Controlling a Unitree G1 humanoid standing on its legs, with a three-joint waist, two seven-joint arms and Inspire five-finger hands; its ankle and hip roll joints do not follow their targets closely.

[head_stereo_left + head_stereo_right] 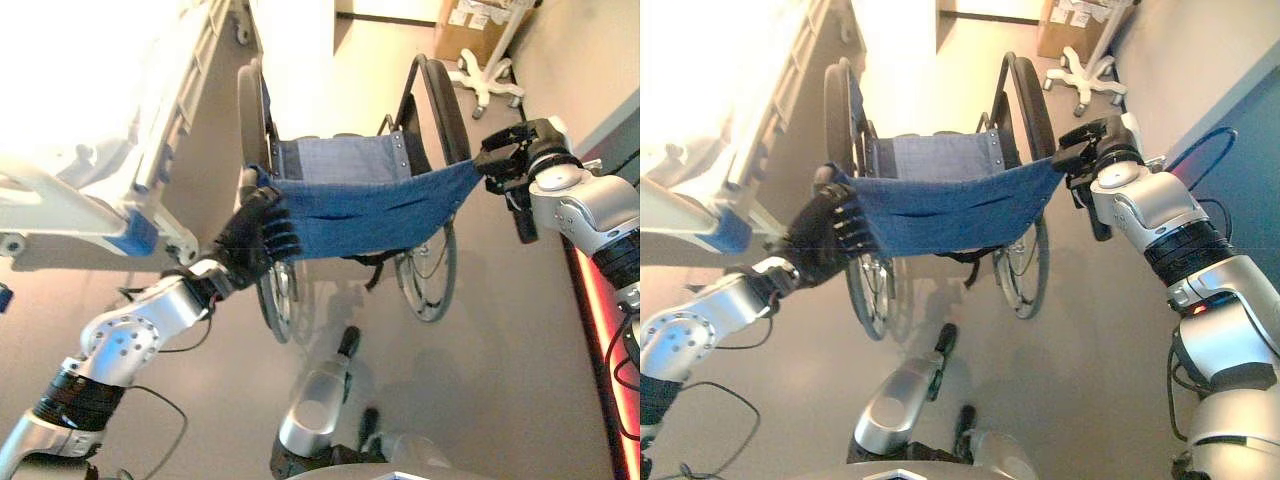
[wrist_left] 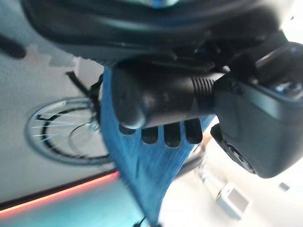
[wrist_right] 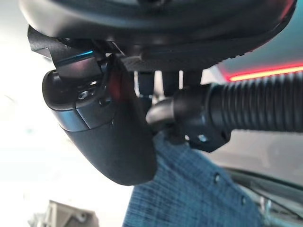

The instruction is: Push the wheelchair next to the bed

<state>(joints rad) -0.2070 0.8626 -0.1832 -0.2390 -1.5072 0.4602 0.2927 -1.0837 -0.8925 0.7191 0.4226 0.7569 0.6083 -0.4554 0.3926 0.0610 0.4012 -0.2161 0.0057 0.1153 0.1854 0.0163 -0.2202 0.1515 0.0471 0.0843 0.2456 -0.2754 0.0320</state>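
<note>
Standing behind a wheelchair (image 1: 350, 190), a humanoid robot grips both push handles, seen from its head camera looking down. Its left robot hand (image 1: 255, 240) has dark fingers curled round the left handle, at the corner of the blue denim backrest (image 1: 375, 215). Its right robot hand (image 1: 1085, 150) is likewise closed round the ribbed rubber grip (image 3: 255, 109) of the right handle, as that arm's wrist view shows from close up.

The wheelchair stands on a plain grey floor (image 1: 500, 340), facing away from the robot, with a hospital bed (image 1: 90, 130) just beside it on the robot's left. A white wheeled stand (image 1: 485, 75) sits further off, near the far wall.

The chair has a stiff metal frame and large spoked wheels (image 1: 425, 270), so it should roll easily once moving, though it is probably fairly heavy and may drift sideways if one arm pushes harder. The cloth back is soft and would sag under pressure. The handles are the sensible place to hold, and both are already taken.
</note>
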